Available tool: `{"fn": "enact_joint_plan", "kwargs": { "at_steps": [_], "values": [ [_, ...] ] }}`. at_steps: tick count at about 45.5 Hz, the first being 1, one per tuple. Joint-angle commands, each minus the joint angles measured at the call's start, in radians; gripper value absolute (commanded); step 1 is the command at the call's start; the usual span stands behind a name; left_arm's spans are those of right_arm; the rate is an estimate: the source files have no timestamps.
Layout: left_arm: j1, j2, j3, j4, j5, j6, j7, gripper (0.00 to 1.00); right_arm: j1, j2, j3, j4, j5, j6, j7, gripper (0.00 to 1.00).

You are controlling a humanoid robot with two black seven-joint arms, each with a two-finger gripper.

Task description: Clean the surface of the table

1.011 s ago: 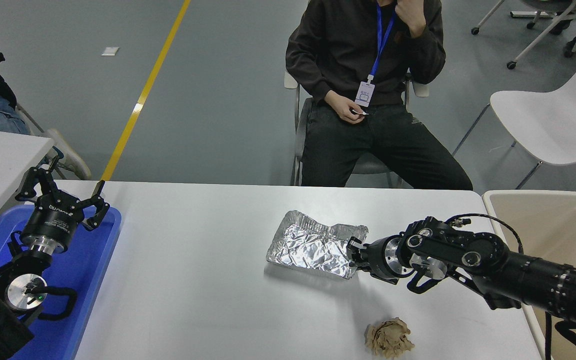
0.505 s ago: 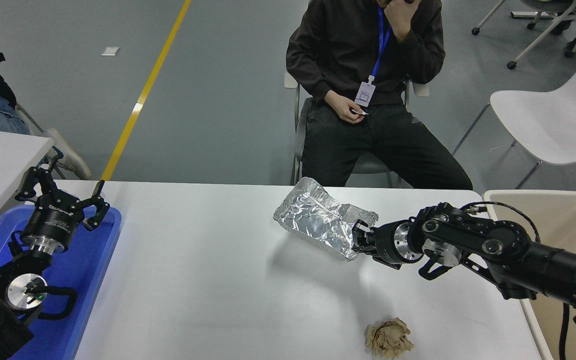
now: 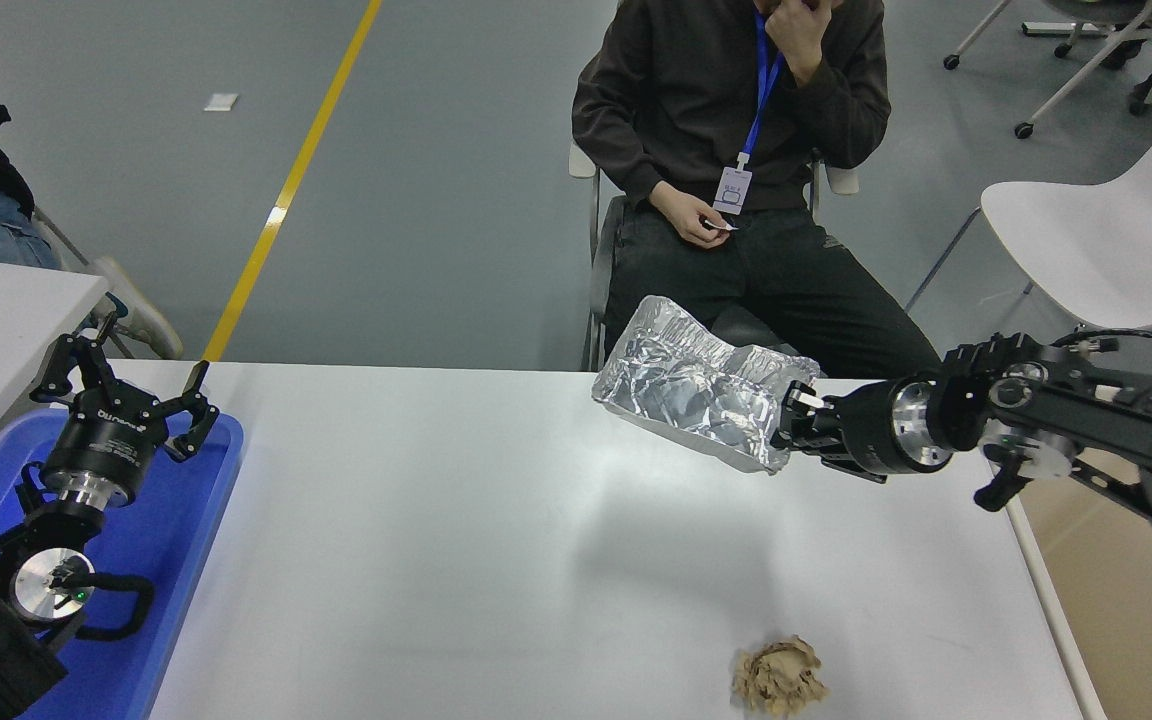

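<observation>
The table surface (image 3: 416,540) is spreading wide across the near scene. At its right, the beige bin (image 3: 1116,590) is waiting. The right gripper (image 3: 794,425) is pinching one edge of the crumpled foil tray (image 3: 696,395), hanging it above the far side; that thin rim grip could be slipping. The left gripper (image 3: 126,395) is sitting spread over the blue tray (image 3: 186,520). A brown paper wad (image 3: 778,677) is lying near.

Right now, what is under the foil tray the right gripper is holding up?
Under the foil tray, held by the right gripper, lies only bare table surface with the tray's shadow. The crumpled brown paper sits nearer the camera. The tray's inside faces away, unseen.
</observation>
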Motion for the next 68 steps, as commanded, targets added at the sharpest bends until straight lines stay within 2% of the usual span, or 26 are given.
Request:
{"fn": "enact_joint_plan", "kwargs": {
  "at_steps": [1,8,43,58,68],
  "values": [
    [0.001,0.000,0.000,0.000,0.001,0.000,0.000,1.00,0.068,-0.146,-0.037,0.118,0.001,0.018,-0.003,0.00],
    [-0.001,0.000,0.001,0.000,-0.001,0.000,0.001,1.00,0.100,-0.212,-0.032,0.126,0.002,0.068,-0.005,0.00],
    [0.001,0.000,0.001,0.000,-0.001,0.000,0.000,1.00,0.059,-0.594,-0.023,0.158,0.002,0.113,0.012,0.00],
    [0.001,0.000,0.001,0.000,-0.001,0.000,0.000,1.00,0.005,-0.755,-0.034,0.146,0.004,0.110,0.109,0.00],
    [0.001,0.000,0.001,0.000,-0.001,0.000,0.000,1.00,-0.108,-0.757,-0.037,0.034,0.007,0.099,0.190,0.00]
  ]
}}
